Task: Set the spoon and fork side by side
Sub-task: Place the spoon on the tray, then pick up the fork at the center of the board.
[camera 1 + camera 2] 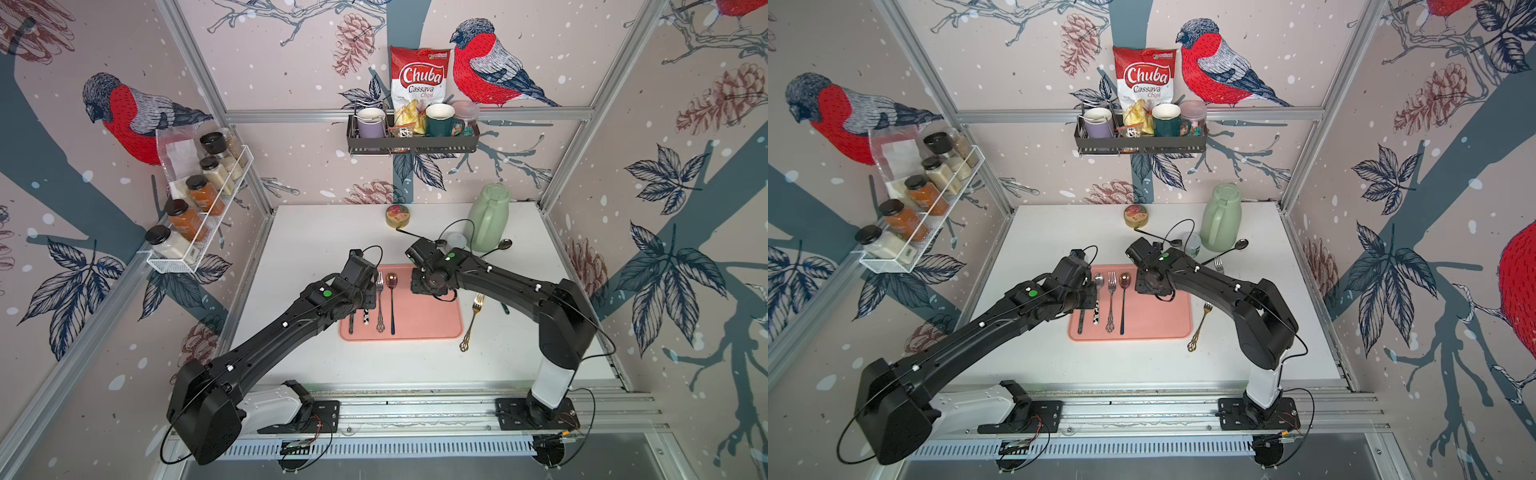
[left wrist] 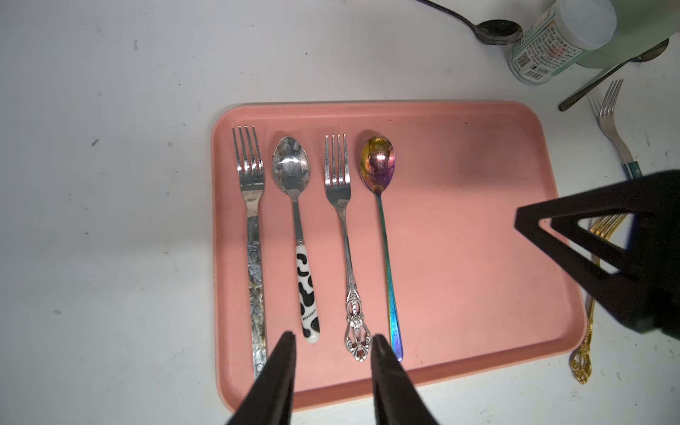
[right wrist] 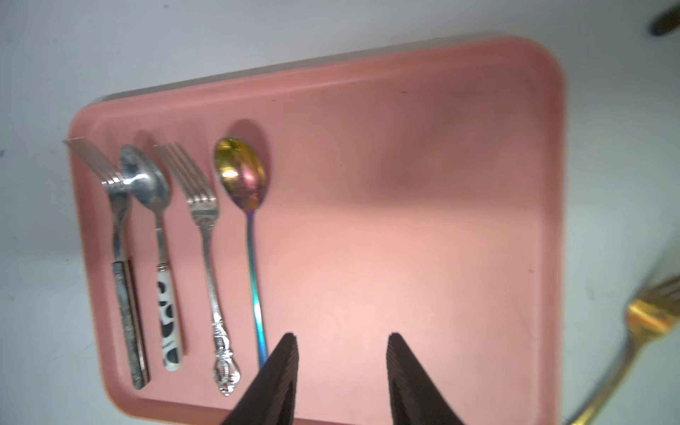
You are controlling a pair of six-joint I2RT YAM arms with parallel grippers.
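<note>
Both top views show a pink tray (image 1: 428, 320) with cutlery lying in a parallel row on its left side. From the left edge the row runs: a silver fork (image 2: 250, 176), a spoon with a cow-pattern handle (image 2: 292, 165), an ornate silver fork (image 2: 338, 184) and an iridescent spoon (image 2: 379, 165). The spoon lies right beside the ornate fork (image 1: 380, 303), apart from it. My left gripper (image 2: 333, 338) hovers open over the handle ends, holding nothing. Above bare tray just right of the iridescent spoon (image 3: 241, 173), my right gripper (image 3: 342, 336) is open and empty.
A gold fork (image 1: 471, 322) lies on the white table just right of the tray. Behind the right arm stand a green jug (image 1: 488, 218), a white-lidded bottle (image 1: 456, 241) and a round tin (image 1: 398, 216). A black spoon (image 1: 500, 245) and a teal-handled fork (image 2: 612, 121) lie near the jug.
</note>
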